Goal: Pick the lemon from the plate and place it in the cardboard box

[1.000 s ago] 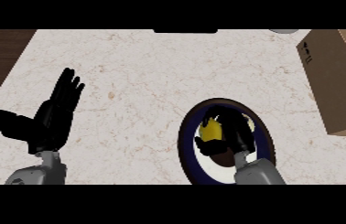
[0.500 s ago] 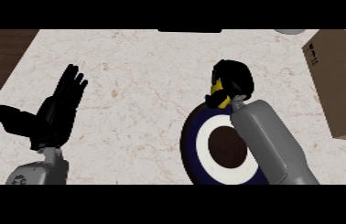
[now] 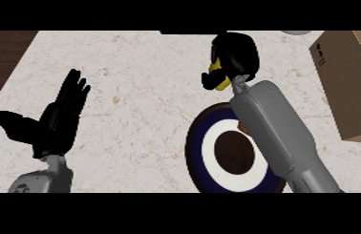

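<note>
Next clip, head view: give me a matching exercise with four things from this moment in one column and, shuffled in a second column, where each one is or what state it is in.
Things:
1. lemon
2. plate
3. cardboard box
4. left hand

Places or states:
A. at the right edge of the counter
B. open, fingers up, resting at the view's left
C. held in the curled right hand, above the counter
D. on the counter, partly hidden by the right forearm, with no lemon on it

Pairs: 1-C, 2-D, 3-A, 4-B
</note>
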